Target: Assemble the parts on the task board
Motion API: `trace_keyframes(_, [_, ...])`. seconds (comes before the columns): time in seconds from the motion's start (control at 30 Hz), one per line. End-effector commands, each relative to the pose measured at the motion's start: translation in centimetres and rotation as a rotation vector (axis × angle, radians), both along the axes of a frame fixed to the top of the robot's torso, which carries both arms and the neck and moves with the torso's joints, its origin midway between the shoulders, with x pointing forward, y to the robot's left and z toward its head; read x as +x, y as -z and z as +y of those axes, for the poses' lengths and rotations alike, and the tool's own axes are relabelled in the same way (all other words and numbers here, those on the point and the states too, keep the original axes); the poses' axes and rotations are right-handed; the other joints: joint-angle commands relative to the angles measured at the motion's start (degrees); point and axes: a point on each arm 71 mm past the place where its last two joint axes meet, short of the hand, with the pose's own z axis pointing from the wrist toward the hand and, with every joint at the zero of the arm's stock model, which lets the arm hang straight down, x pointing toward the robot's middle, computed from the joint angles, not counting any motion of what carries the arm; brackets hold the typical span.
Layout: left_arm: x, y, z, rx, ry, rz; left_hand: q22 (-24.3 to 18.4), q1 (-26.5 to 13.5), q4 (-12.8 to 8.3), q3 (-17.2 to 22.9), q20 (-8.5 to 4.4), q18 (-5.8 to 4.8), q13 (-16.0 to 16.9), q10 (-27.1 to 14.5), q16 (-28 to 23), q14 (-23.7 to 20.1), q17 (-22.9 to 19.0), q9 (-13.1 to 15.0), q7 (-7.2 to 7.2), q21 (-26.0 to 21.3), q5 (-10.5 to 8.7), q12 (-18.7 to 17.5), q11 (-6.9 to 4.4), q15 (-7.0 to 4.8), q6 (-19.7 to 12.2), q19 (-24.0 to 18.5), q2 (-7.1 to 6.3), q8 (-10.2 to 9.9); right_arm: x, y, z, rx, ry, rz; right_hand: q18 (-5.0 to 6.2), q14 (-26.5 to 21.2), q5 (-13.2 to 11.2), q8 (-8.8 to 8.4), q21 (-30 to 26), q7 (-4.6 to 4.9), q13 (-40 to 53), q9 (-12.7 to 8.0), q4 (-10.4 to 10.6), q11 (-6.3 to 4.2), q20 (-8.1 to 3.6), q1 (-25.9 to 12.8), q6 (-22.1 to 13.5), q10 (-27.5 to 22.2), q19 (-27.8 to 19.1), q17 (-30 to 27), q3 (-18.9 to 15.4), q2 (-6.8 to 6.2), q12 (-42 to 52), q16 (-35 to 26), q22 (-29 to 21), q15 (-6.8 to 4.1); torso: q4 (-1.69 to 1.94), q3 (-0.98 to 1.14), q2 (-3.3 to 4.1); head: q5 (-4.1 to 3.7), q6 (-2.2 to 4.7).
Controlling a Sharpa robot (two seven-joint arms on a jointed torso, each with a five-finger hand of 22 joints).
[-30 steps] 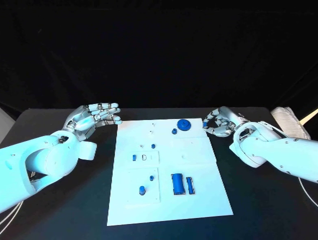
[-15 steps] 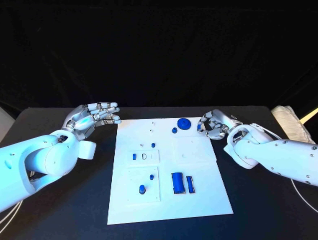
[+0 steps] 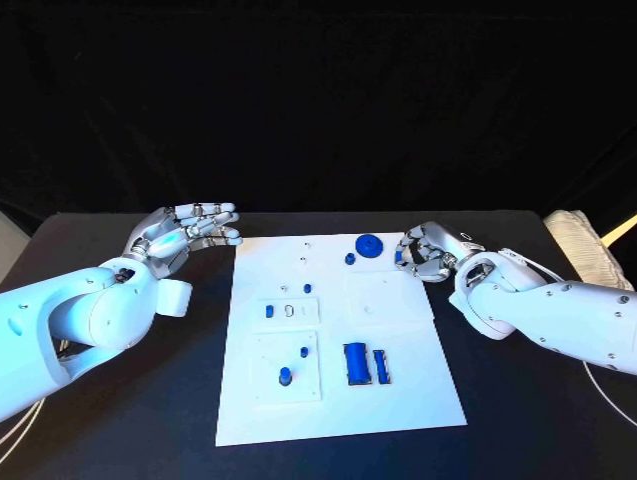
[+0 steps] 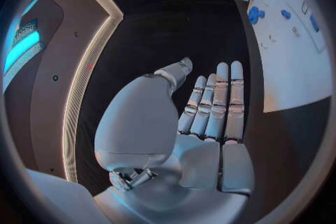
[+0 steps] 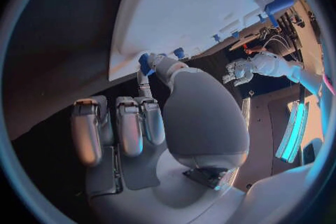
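Currently the right hand [image 3: 431,250] sits at the far right edge of the task board [image 3: 405,380], its fingers curled in toward the palm. In the right wrist view the thumb tip [image 5: 155,61] lies against a small blue part [image 5: 145,63] at the board's edge, while the index fingertip touches it from the opposite side; the part is pinched between them. In the head view this part appears as a blue spot [image 3: 400,256] just left of the hand.

The left hand [image 3: 188,232] hovers beside the far left corner of the board, clear of it, with fingers extended side by side and nothing held. The left wrist view confirms straight fingers [image 4: 217,102] over bare black table [image 4: 175,39], with the board off to one side.

The board lies lengthwise in the middle of the table [image 3: 102,420]. At its far end lies a round blue disc [image 3: 367,243], with a smaller blue piece [image 3: 350,259] just near-left of it. Toward the middle left, a raised white panel carries a small blue piece [image 3: 271,312] beside a pale slot, and another small blue piece [image 3: 307,289] sits just beyond it. Nearer, a second panel holds a blue peg [image 3: 285,376] and a small blue dot [image 3: 304,352]. Right of that panel lie a wide blue block [image 3: 356,364] and a narrow blue bar [image 3: 382,367], side by side.

A pale folded cloth [image 3: 585,248] rests at the far right of the table.
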Motion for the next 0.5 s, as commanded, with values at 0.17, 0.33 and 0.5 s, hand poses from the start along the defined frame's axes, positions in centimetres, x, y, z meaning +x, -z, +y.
trace_keyframes(0.17, [-0.08,-0.12,-0.11,-0.003,0.013,-0.008,0.09,-0.22,-0.36,-0.06,-0.08,0.39,0.02,-0.22,0.35,-0.43,0.09,-0.06,2.27,0.17,0.18,-0.16,0.05,0.02,-0.34,-0.29,0.22,-0.08,0.14,0.07,-0.03,-0.037,-0.02,-0.024,-0.93,5.97,0.04,-0.32,0.03,0.07,13.03,0.43,-0.27,0.24,-0.27,0.3,-0.37,4.04,5.34,15.07,0.31,0.1,-0.17,0.21,14.19,0.17,0.06,-0.02,-0.1,0.4,-0.01])
trace_keyframes(0.33, [-0.09,-0.12,-0.09,-0.002,0.012,-0.007,0.09,-0.22,-0.36,-0.06,-0.08,0.39,0.02,-0.22,0.35,-0.43,0.09,-0.06,2.27,0.17,0.18,-0.16,0.05,0.02,-0.34,-0.29,0.22,-0.08,0.23,0.17,0.11,-0.037,-0.022,-0.023,-0.92,5.97,0.0,-0.44,-0.04,0.19,12.91,0.36,-0.43,0.34,-0.2,0.3,-0.55,3.92,5.31,15.07,0.51,0.07,-0.26,0.21,14.15,0.26,-0.05,0.02,-0.09,0.47,0.05])
trace_keyframes(0.5, [-0.09,-0.12,-0.09,-0.002,0.012,-0.007,0.09,-0.22,-0.36,-0.06,-0.08,0.39,0.02,-0.22,0.35,-0.43,0.09,-0.06,2.27,0.17,0.18,-0.16,0.05,0.02,-0.34,-0.29,0.22,-0.08,0.36,0.3,0.04,-0.037,-0.018,-0.022,-0.92,5.97,-0.03,-0.55,-0.04,0.3,12.86,0.28,-0.57,0.44,-0.12,0.3,-0.72,3.86,5.31,15.07,0.73,0.11,-0.3,0.21,14.16,0.35,-0.03,0.02,-0.1,0.43,0.07])
